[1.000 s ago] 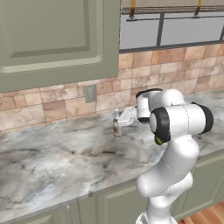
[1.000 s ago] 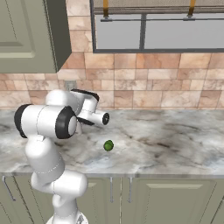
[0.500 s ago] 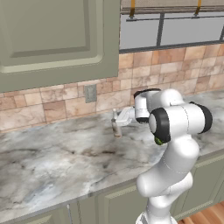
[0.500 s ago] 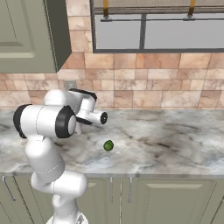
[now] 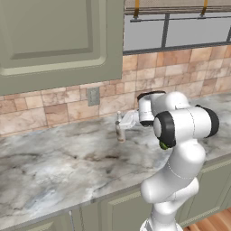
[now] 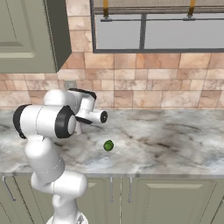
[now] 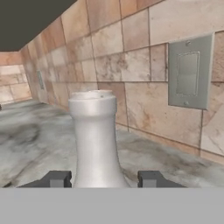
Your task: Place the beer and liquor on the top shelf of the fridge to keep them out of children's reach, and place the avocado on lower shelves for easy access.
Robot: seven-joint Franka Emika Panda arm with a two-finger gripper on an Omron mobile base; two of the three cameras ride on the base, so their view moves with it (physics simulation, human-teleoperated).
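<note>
Here, one bottle (image 7: 95, 140), one avocado (image 6: 108, 145).

- Left base view: set behind the white arm (image 5: 180, 149) on its left, facing forward and down over the grey-veined marble counter (image 5: 58, 167) toward the tan tiled backsplash (image 5: 180, 72).
- Right base view: set behind on the right, facing the same counter (image 6: 175, 140) and backsplash (image 6: 153, 83).
- Hand view: close, level along the counter, facing a pale grey bottle neck (image 7: 95, 140) before the tiled wall.
</note>
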